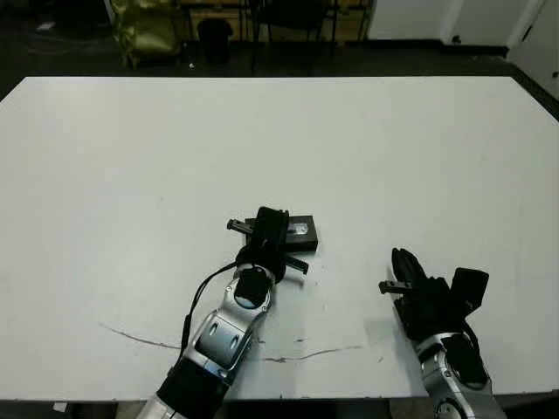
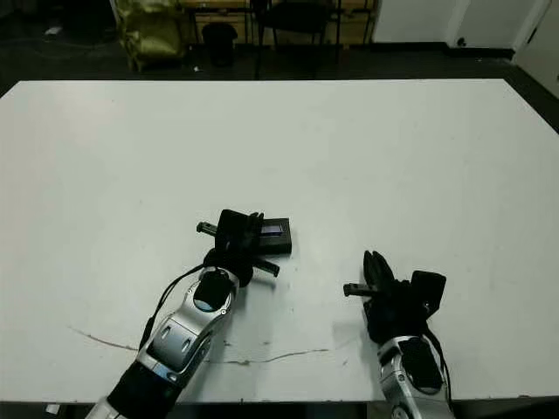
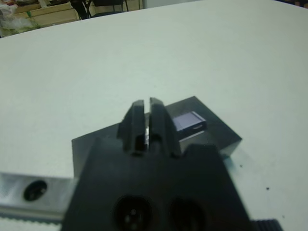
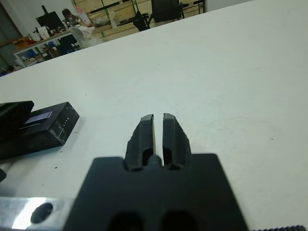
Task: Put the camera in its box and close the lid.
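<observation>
The black box (image 4: 57, 131) lies near the table's middle with the lid (image 1: 302, 230) sitting on it, its pale window strip (image 3: 188, 121) facing up. No white inside shows. The camera is hidden. My left gripper (image 1: 268, 214) is shut and hovers over the lid's left part, with its fingertips (image 3: 155, 107) above the black top. I cannot tell whether they touch it. My right gripper (image 1: 403, 257) is shut with nothing in it. It is low over bare table, to the right of the box and nearer to me.
A thin dark scratch line (image 1: 301, 356) runs across the white table (image 1: 393, 140) near its front edge. Beyond the far edge are a yellow bag (image 1: 144, 26), a dark bin (image 1: 214, 39) and chairs.
</observation>
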Robot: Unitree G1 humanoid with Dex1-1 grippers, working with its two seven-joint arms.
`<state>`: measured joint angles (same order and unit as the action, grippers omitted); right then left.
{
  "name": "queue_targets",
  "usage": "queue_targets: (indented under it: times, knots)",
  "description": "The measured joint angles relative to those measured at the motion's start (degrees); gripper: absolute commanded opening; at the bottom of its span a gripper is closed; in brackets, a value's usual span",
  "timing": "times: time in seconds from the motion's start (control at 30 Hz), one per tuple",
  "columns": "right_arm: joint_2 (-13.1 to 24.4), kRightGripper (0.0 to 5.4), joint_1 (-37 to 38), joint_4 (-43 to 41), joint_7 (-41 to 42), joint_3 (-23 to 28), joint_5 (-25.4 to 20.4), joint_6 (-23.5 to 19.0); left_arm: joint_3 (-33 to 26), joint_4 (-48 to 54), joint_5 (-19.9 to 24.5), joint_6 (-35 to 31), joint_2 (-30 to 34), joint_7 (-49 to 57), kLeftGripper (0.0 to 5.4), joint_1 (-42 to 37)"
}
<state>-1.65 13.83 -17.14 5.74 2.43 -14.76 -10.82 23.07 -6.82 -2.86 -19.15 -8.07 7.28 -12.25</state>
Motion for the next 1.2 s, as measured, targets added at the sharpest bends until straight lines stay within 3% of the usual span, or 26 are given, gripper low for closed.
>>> queue_targets:
  times: [0.43,0.6,0.73,0.97,1.2]
  knots:
    - [-0.80,0.00,0.19,-0.72,-0.62,0.10,-0.69,-0.89,-3.56,1.45,3.45,0.06,0.00,-3.54,0.02,0.41]
    - [-1.04,0.00,-0.07,-1.26,-1.09,0.25,-0.87,-0.95,-6.07,9.97,6.17,-5.65,0.32,-3.87,0.02,2.62]
    - [-0.82,0.00,-0.10,-1.64,-1.20,0.14,-0.37,-1.40,-9.03,21.18,11.33,-11.41,0.39,-5.57,0.02,3.83]
    - [-0.82,0.00,0.00,-2.18,-1.29,0.17,-0.33,-2.30,-18.17,36.29,18.54,-16.11,0.24,-5.64,0.02,0.63]
    - [-0.84,0.00,-0.09,-2.71,-1.75,0.40,-0.50,-3.34,-30.29,40.92,23.85,-13.96,5.13,-7.88,0.02,-0.42]
